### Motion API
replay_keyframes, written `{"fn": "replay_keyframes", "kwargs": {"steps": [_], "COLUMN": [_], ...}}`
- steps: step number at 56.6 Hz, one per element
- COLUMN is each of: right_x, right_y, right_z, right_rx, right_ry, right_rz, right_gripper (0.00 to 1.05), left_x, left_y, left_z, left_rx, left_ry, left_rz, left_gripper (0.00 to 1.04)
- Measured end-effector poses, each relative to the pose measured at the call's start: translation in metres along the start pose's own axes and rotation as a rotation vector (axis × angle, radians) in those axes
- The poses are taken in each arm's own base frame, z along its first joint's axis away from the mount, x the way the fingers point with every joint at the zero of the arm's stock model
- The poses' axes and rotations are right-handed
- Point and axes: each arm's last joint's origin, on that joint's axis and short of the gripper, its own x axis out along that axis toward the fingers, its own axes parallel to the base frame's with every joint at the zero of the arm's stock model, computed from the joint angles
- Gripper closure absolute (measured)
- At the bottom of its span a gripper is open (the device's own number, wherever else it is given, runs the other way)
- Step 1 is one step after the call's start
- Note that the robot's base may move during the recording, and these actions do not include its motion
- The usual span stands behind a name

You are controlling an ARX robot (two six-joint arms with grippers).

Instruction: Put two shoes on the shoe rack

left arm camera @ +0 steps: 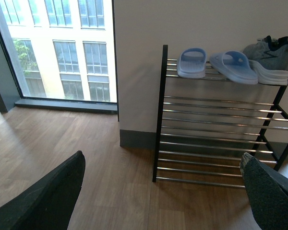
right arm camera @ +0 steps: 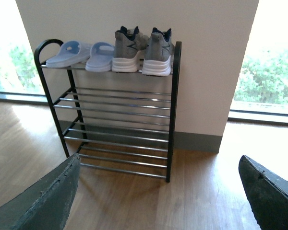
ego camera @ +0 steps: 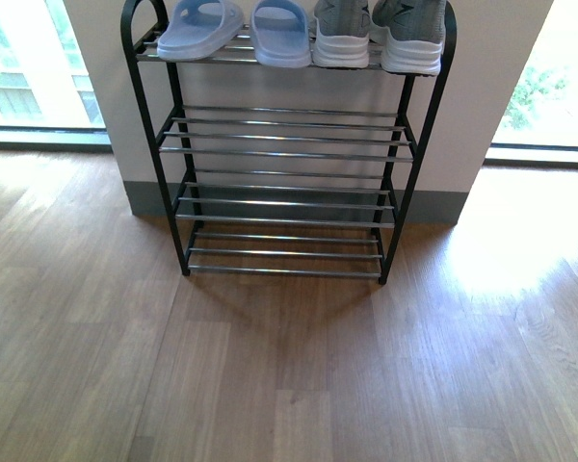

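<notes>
No legible text, label, brand name, number or sign appears on any surface in the three views, including the grey knit sneakers with white soles [right arm camera: 143, 55].

sneakers [ego camera: 376, 34] tops cropped in front view, slides [ego camera: 241, 29] likewise

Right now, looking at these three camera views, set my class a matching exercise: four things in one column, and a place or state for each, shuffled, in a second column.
Column one:
1. pale blue slides
2. grey sneakers
3. second tier of the shoe rack
4. left gripper

Column two:
A. top tier, right side in the front view
B. open, holding nothing
C. top tier, left side in the front view
D. bare rods, no shoes

Pairs: 1-C, 2-A, 3-D, 4-B
</notes>
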Motion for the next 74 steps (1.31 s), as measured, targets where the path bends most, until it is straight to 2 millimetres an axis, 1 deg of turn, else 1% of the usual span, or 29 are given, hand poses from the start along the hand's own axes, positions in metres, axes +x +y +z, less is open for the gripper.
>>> {"fn": "replay_keyframes", "kwargs": {"steps": [74], "right_x": [-0.0001], "right_y": [0.0], "right_z": [0.0001], "right_rx": [0.0], "right_ry": [-0.002], "right_rz": [0.0], "right_gripper": [0.09], "left_x": [0.0], "left_y": [0.0], "left_z": [0.0], "left_rx": [0.0], "left_ry": [0.0], "left_rz": [0.0], "left_gripper": [0.09]}}
